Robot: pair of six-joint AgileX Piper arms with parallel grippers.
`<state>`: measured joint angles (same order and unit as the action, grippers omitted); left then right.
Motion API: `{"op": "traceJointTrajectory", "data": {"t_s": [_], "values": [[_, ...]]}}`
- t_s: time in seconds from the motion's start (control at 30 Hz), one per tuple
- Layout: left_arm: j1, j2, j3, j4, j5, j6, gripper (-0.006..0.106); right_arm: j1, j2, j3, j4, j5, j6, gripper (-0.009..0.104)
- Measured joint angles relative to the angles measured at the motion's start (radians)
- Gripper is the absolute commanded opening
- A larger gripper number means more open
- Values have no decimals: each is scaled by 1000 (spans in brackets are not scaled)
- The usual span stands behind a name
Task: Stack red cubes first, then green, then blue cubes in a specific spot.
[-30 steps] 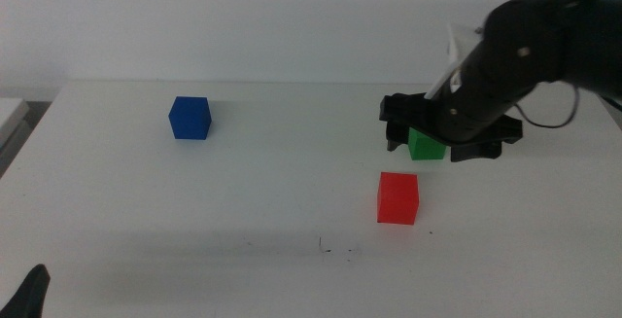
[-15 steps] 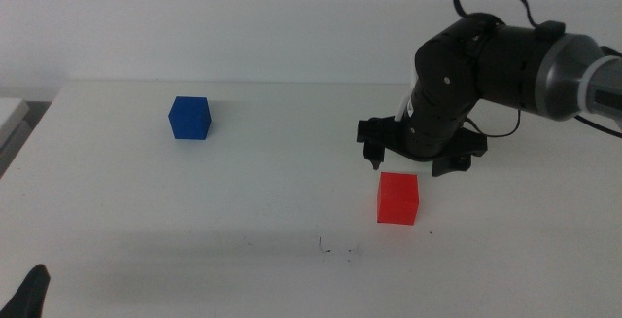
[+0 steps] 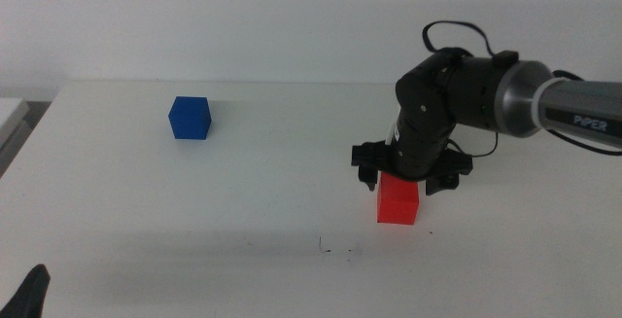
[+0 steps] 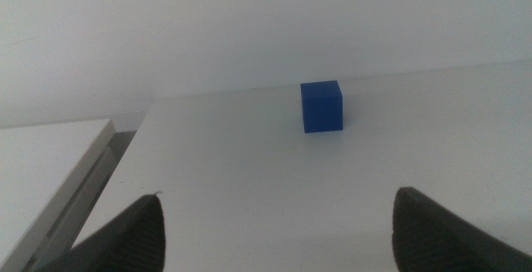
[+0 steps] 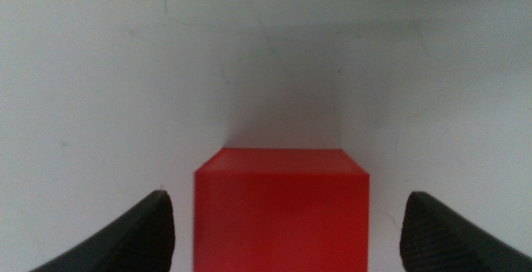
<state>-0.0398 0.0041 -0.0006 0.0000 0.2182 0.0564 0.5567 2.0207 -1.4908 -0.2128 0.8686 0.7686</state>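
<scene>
The red cube (image 3: 398,204) sits on the white table right of centre. My right gripper (image 3: 400,183) is open and hangs just over it, one jaw on each side. In the right wrist view the red cube (image 5: 281,218) lies between the open jaws of the right gripper (image 5: 287,201). The green cube is hidden, and the right arm covers the place where it stood. The blue cube (image 3: 190,118) stands at the far left and shows in the left wrist view (image 4: 321,106). The spot with dark specks (image 3: 335,251) is just front-left of the red cube. My left gripper (image 4: 278,214) is open and waits at the front left corner (image 3: 32,294).
A white slab (image 3: 10,114) lies past the table's left edge and also shows in the left wrist view (image 4: 50,164). The right arm's black cable (image 3: 457,31) loops above its wrist.
My right gripper moved left and toward the front, from around the green cube to over the red cube. The green cube went out of sight behind the arm.
</scene>
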Motion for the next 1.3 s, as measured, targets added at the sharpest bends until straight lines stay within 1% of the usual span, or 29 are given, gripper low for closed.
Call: {"op": "traceJointTrajectory", "data": {"t_s": [0.07,0.1,0.13,0.23,0.3,0.33,0.4,0.5,0.67,0.9,1.17,1.3], "values": [[0,0,0,0,0,0,94,0,18,0,-2,-2,0,87],[0,0,0,0,0,0,94,0,28,0,-2,-2,0,83],[0,0,0,0,0,0,94,0,36,0,-4,-2,0,76],[0,0,0,0,0,0,94,0,51,0,-11,-4,0,45],[0,0,0,0,0,0,94,2,52,0,-12,-4,0,28],[0,0,0,0,0,0,94,2,52,0,-12,-4,3,21],[0,0,0,0,0,0,94,6,49,0,-22,-2,7,14],[0,0,0,0,0,0,94,37,32,-18,-44,33,31,15],[0,0,0,0,0,0,94,122,14,-131,-77,119,72,15],[0,0,0,0,0,0,94,219,31,-188,-80,161,128,15],[0,0,0,0,0,0,94,257,85,-188,-80,179,175,15],[0,0,0,0,0,0,94,259,117,-188,-92,179,179,15]]}}
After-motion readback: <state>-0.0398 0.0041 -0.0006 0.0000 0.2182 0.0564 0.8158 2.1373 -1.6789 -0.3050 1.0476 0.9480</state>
